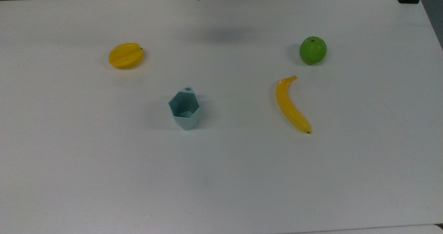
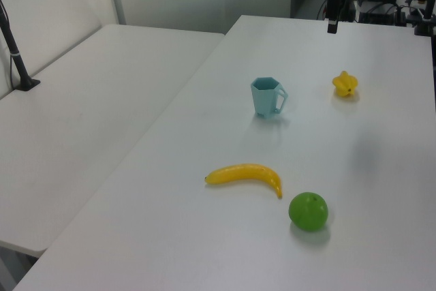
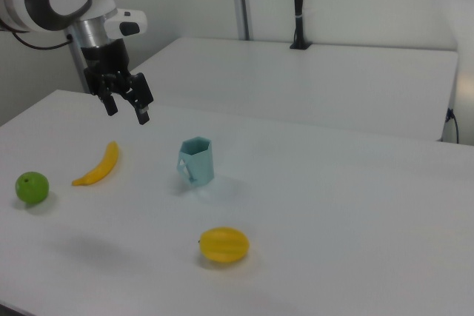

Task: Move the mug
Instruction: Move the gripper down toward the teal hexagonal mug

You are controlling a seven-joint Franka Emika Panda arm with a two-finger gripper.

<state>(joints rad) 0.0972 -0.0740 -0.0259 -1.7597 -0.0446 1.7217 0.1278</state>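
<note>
The pale teal mug [image 1: 185,110] stands upright on the white table [image 1: 221,178], near its middle, with its small tab handle toward the top view's upper edge. It shows again in the left view [image 2: 266,97] and the right view [image 3: 197,161]. My gripper [image 3: 129,115] hangs in the air well above the table, up and to the right view's left of the mug. Its black fingers [image 3: 111,104] are spread open with nothing between them, and it touches nothing.
A yellow star fruit [image 1: 125,55] lies at the top view's upper left of the mug. A banana [image 1: 291,105] and a green apple [image 1: 313,50] lie at the top view's right. A second white table [image 2: 95,120] adjoins in the left view.
</note>
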